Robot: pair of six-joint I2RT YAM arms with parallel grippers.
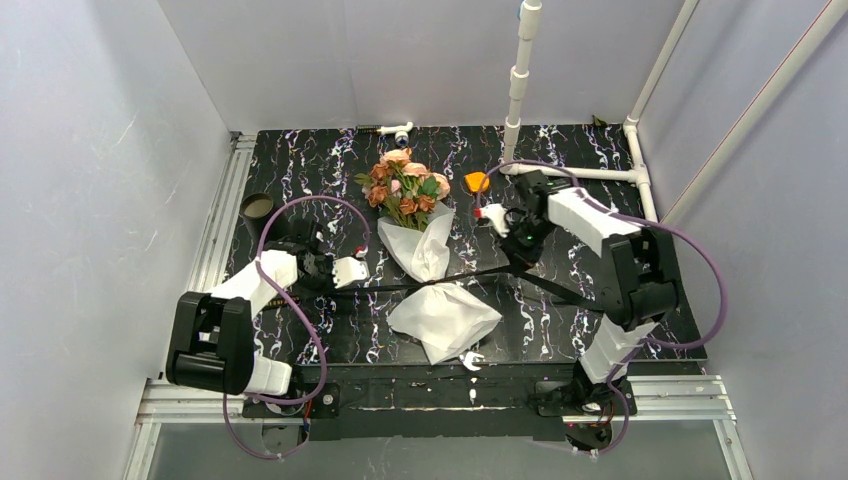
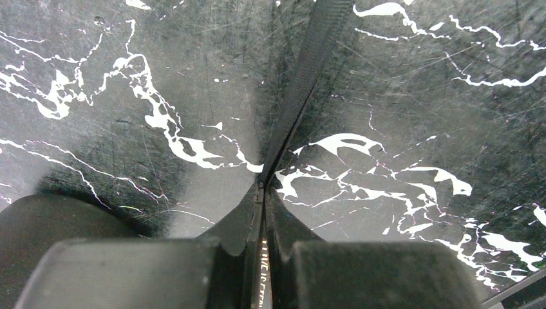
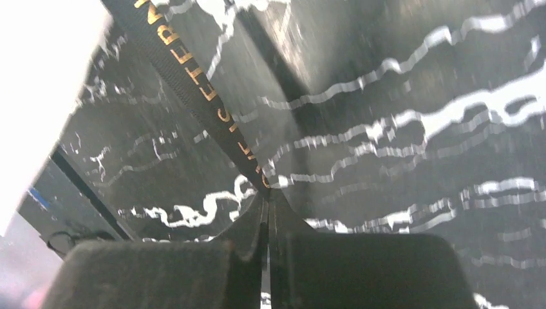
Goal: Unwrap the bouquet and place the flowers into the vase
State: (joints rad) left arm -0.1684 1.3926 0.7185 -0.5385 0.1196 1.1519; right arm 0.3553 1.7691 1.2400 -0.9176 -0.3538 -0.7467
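Noted black marbled table (image 1: 300,160) boxed by white walls (image 1: 90,150). Found left gripper (image 2: 263,190) and right gripper (image 3: 267,193) each clamped on ribbon (image 2: 309,58) crossing bouquet (image 1: 420,240).

A black ribbon (image 1: 470,273) stretches across the middle of the frame, over the bouquet (image 1: 425,255), and bars the way. At upper left, open table (image 1: 320,170) lies between the vase (image 1: 258,207) and the bouquet.
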